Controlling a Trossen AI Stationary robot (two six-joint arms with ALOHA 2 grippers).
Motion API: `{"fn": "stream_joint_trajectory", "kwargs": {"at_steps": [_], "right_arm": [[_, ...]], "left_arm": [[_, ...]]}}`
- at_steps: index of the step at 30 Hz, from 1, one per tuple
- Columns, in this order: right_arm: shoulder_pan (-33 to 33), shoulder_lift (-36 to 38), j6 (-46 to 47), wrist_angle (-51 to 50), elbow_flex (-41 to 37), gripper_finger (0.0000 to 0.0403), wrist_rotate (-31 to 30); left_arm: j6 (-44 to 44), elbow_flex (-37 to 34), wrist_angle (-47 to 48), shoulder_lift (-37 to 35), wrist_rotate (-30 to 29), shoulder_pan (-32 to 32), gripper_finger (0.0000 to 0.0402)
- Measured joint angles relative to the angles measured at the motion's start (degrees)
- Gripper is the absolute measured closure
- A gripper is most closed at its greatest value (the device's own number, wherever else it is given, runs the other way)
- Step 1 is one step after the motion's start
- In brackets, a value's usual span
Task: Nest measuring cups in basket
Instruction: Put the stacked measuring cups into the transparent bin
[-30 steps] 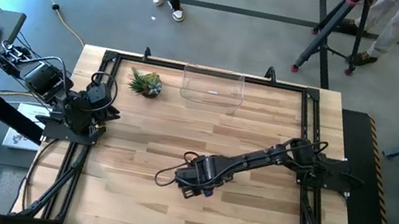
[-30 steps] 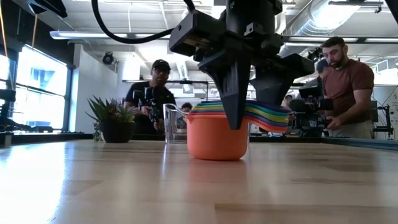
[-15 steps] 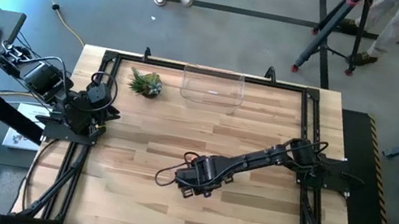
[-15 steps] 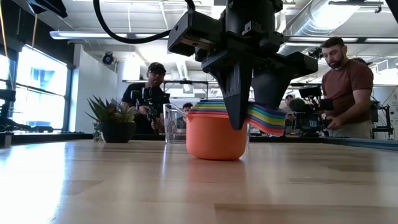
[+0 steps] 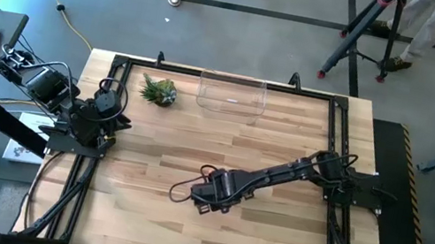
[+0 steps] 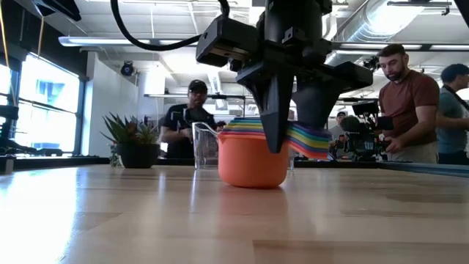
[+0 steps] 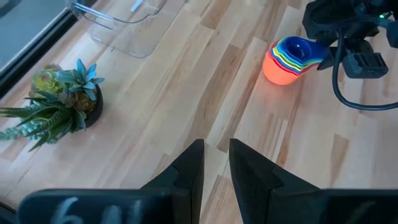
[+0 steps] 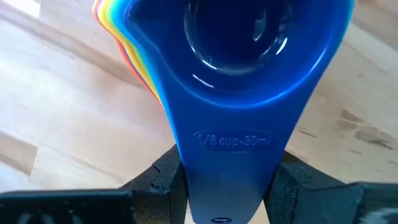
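Observation:
The measuring cups [image 6: 253, 158] stand nested in one stack at the table's middle. Orange is the outermost and blue [image 8: 249, 43] the innermost, and their handles [image 6: 311, 141] fan out in rainbow colours. My right gripper [image 6: 293, 136] points down over those handles and is shut on them; in the high view it [image 5: 209, 197] hides the cups. The clear basket [image 5: 232, 93] stands at the far edge with nothing in it. My left gripper [image 7: 215, 165] waits at the table's left side [image 5: 108, 105], a narrow gap between its fingers, holding nothing. My right gripper pinches the stacked handles by their two long edges, next to the blue handle's free end [image 8: 227, 168], one finger [image 8: 163, 177] on each side. The fingers come from above, pointing down, and lie across the handles. The stack sits upright with the orange cup's bottom [image 6: 253, 183] on the table.
A small spiky green plant [image 5: 158, 91] in a dark pot stands left of the basket at the far edge. Black frame rails [image 5: 333, 151] run along the table's sides. People and a tripod stand beyond the far edge. Bare wood lies between the cups and the basket.
In the low view the fanned handles have drawn in a little between my right gripper's fingers. The stack has stayed where it stood on the table.

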State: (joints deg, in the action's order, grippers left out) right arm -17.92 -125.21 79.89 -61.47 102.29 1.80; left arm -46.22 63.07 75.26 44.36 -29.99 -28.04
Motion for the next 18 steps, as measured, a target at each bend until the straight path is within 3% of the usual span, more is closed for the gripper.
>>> {"fn": "stream_joint_trajectory", "kwargs": {"at_steps": [11, 18], "right_arm": [[1.35, 0.0, -0.51, -2.97, 4.59, 0.027, -4.91], [5.18, 0.0, -6.56, -6.07, 8.76, 0.027, -7.28]], "left_arm": [[3.17, 0.0, -0.02, -0.01, -0.6, -0.01, 0.0337], [3.46, 0.02, -0.02, 0.0, -1.84, 0.01, 0.0337]]}}
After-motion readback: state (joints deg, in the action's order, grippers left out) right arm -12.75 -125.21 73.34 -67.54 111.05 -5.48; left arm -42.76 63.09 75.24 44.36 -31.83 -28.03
